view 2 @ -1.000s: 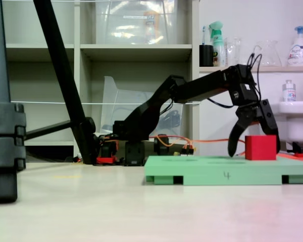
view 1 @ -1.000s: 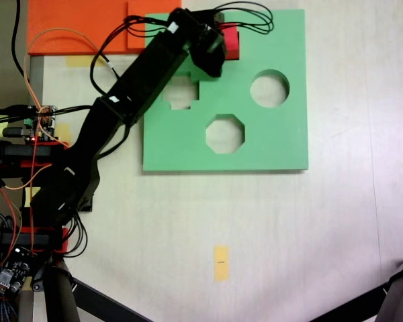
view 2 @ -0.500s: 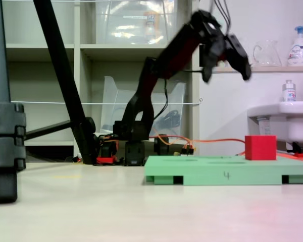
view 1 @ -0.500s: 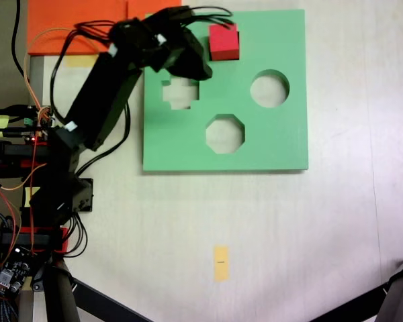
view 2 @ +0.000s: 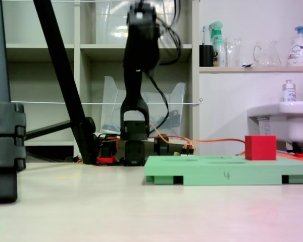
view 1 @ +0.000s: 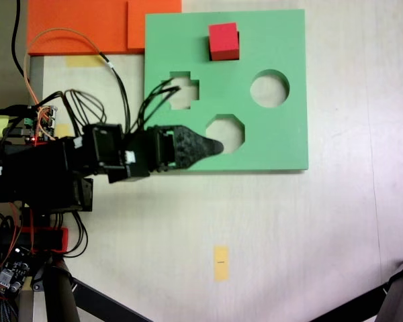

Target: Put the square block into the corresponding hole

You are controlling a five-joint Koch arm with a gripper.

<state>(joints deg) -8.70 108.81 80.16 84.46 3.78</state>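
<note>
The red foam cube (view 1: pixel 224 41) stands upright near the far edge of the green board (view 1: pixel 275 134), free of the gripper; its full height shows above the board (view 2: pixel 217 174) at the right end, the cube (view 2: pixel 260 147). The square cut-out is hidden under or beside the cube, and I cannot tell whether the cube sits in it. My gripper (view 1: pixel 215 146) is folded back, high above the board's near-left edge beside the octagonal cut-out. Only one tapered tip shows, so its state is unclear. The arm (view 2: pixel 136 75) rises straight up, blurred at the top.
The board also has a cross-shaped cut-out (view 1: pixel 181 92), a round one (view 1: pixel 269 88) and an octagonal one (view 1: pixel 227 133). Flat orange slabs (view 1: pixel 80 23) lie at the top left. Electronics and wires (view 1: pixel 40 124) sit left; a yellow tape mark (view 1: pixel 220 261) is below.
The gripper let go of the cube, rose and swung back from it to the board's near-left edge. The cube stayed where it was left.
</note>
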